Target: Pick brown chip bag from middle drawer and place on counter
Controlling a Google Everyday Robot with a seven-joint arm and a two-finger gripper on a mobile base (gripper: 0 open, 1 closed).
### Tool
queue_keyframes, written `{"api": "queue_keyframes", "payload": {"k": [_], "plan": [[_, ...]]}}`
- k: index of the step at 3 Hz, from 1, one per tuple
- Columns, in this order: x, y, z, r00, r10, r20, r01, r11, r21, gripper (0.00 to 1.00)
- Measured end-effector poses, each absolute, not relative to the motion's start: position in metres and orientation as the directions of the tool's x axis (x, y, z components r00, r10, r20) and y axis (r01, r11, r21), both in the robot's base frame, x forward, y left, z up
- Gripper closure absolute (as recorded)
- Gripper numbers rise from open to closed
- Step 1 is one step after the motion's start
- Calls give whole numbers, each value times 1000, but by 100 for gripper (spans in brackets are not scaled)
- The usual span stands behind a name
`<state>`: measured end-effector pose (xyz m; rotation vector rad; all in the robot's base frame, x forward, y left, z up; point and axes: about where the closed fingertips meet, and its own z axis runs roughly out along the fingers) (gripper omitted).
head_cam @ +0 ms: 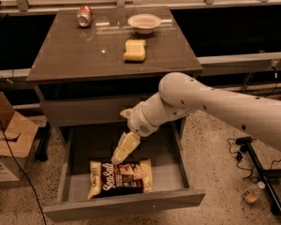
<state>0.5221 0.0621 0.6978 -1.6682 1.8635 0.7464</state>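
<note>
The brown chip bag [120, 178] lies flat on the floor of the open middle drawer [175, 200], near the drawer's front, with white "Sea Salt" script facing up. My gripper [119, 157] hangs from the white arm and points down into the drawer, its tip just above the bag's upper edge. The counter [75, 55] is the glossy grey-brown top of the cabinet, above and behind the drawer.
On the counter are a pale yellow sponge [134, 49], a white bowl [144, 22] and a tipped red can [85, 16]. A closed grey drawer front [79, 110] sits above the open one. A cardboard box [9, 142] stands at left; black stand legs [257, 172] lie on the floor at right.
</note>
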Motion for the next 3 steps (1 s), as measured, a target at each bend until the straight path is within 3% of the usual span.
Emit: {"api": "queue_keyframes", "payload": {"k": [3], "plan": [[540,76,588,-193,-718,-668,-981,147,125,0]]}}
